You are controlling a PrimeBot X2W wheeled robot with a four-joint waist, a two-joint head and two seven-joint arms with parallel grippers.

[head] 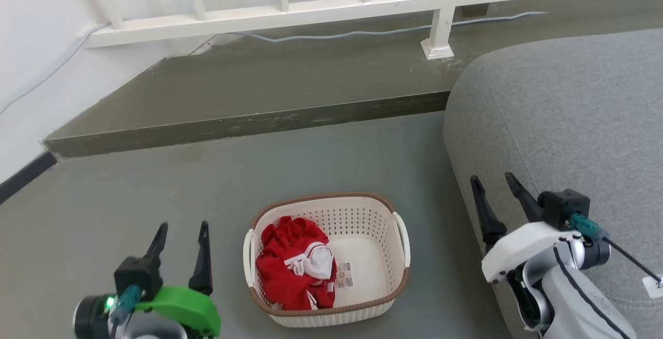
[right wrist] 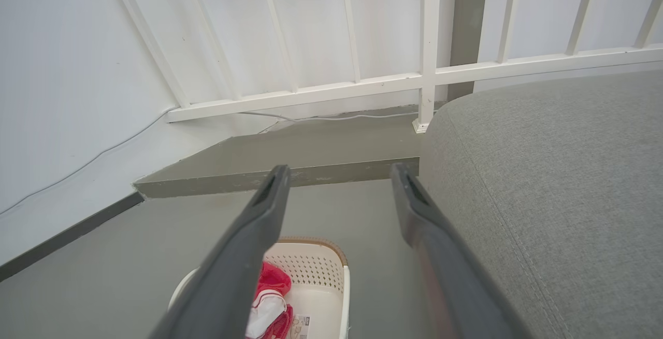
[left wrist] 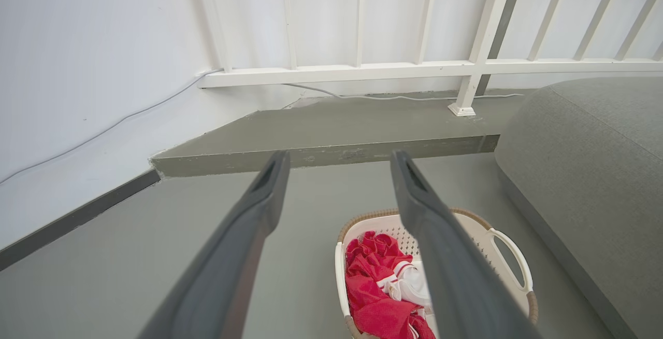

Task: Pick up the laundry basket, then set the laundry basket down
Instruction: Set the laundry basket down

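You've got the laundry basket (head: 323, 196) sitting on the grey floor (head: 155, 183), squarely between your two grippers. Your left gripper (head: 184, 225) hangs off the basket's left side, fingers spread and empty, clear of the handle. Your right gripper (head: 492, 177) is off the basket's right side, by the grey sofa (head: 570, 121), jaws parted too, gripping nothing. Inside the basket, a red and white garment (head: 290, 271) fills the left half; beside it lies what's probably a paper label (head: 344, 275).

Perforated plastic laundry basket (head: 370, 225), red cloth (head: 290, 264), matt floor (head: 155, 194)
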